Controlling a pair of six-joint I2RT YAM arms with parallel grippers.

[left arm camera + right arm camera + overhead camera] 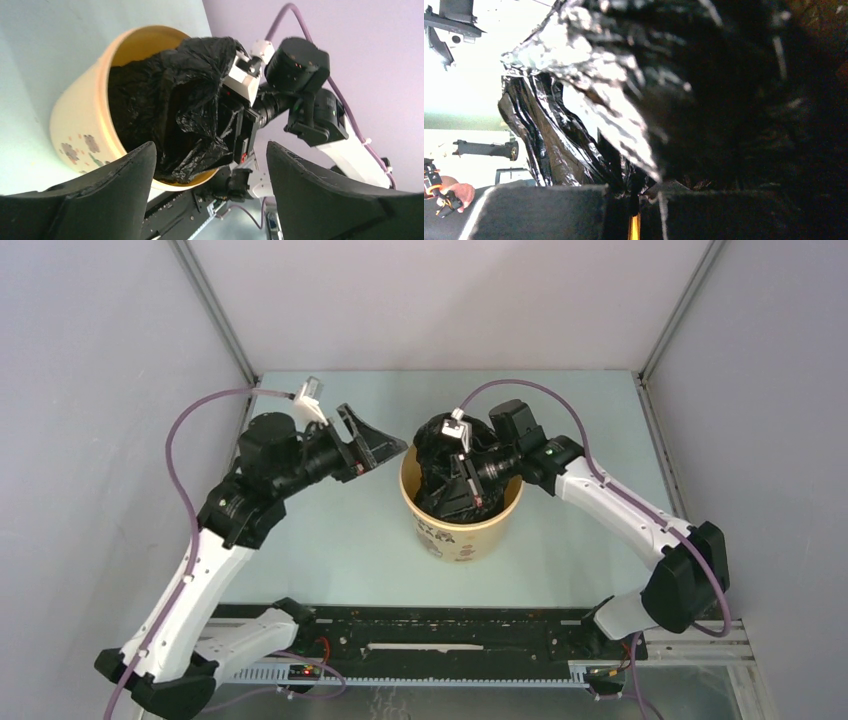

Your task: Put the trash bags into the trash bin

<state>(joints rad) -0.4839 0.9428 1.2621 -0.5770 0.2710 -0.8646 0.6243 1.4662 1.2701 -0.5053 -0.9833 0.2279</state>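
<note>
The pale yellow trash bin (pixel 465 532) stands at the table's middle, with bear pictures on its side. A black crinkled trash bag (pixel 437 445) fills its mouth and bulges over the far rim. My right gripper (pixel 472 483) reaches into the bin and is shut on the bag film. In the right wrist view the gripper (pixel 634 200) pinches the glossy film (pixel 589 100), with a sliver of yellow between the fingers. My left gripper (pixel 375 445) is open and empty, just left of the bin's rim. The left wrist view shows that gripper (pixel 210 170), the bin (pixel 80 125) and the bag (pixel 170 100).
A black mounting rail (pixel 450 625) runs along the table's near edge between the arm bases. Grey enclosure walls with metal corner posts (pixel 215 310) close in the table on the left, the back and the right. The right arm's wrist (pixel 300 65) hangs over the bin.
</note>
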